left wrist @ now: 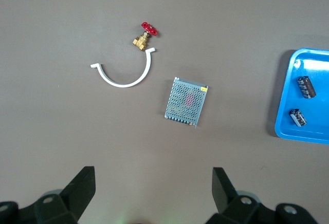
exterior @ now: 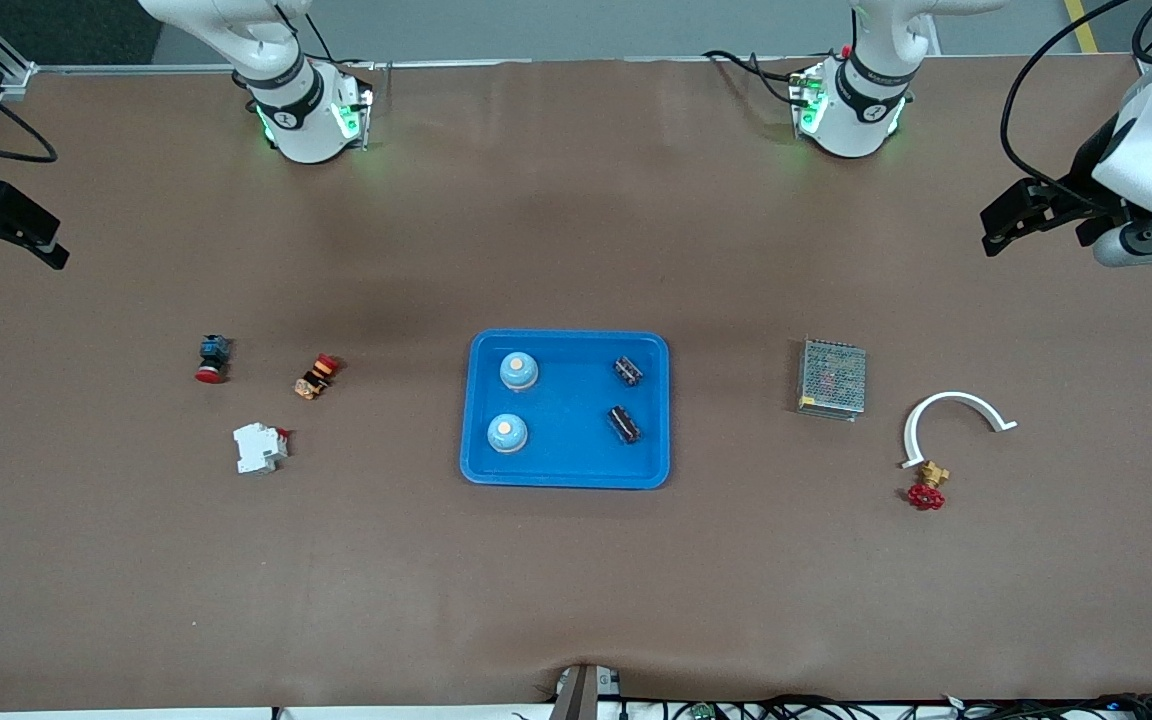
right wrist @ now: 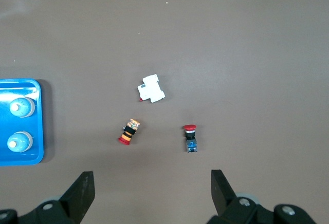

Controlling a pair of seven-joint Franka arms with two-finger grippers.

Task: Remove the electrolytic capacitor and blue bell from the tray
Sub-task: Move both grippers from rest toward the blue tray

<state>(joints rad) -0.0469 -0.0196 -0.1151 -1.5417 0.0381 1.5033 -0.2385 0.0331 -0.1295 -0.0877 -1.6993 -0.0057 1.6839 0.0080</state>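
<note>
Two blue dome bells [exterior: 518, 371] [exterior: 507, 433] and two black capacitors [exterior: 628, 371] [exterior: 624, 424] lie in the blue tray [exterior: 566, 480] at mid-table. The bells sit on the right arm's side of the tray, the capacitors on the left arm's side. My left gripper [exterior: 998, 228] hangs open and empty above the bare table at the left arm's end. My right gripper [exterior: 41, 240] hangs open and empty at the right arm's end. The left wrist view shows its gripper [left wrist: 152, 175], the capacitors [left wrist: 306, 87] and the tray [left wrist: 318, 111]. The right wrist view shows its gripper [right wrist: 152, 178] and the bells [right wrist: 21, 107].
Toward the left arm's end lie a metal mesh box [exterior: 832, 378], a white curved piece [exterior: 992, 415] and a red-handled brass valve [exterior: 927, 488]. Toward the right arm's end lie a white breaker [exterior: 259, 447], a red push button [exterior: 212, 358] and an orange-black switch [exterior: 315, 376].
</note>
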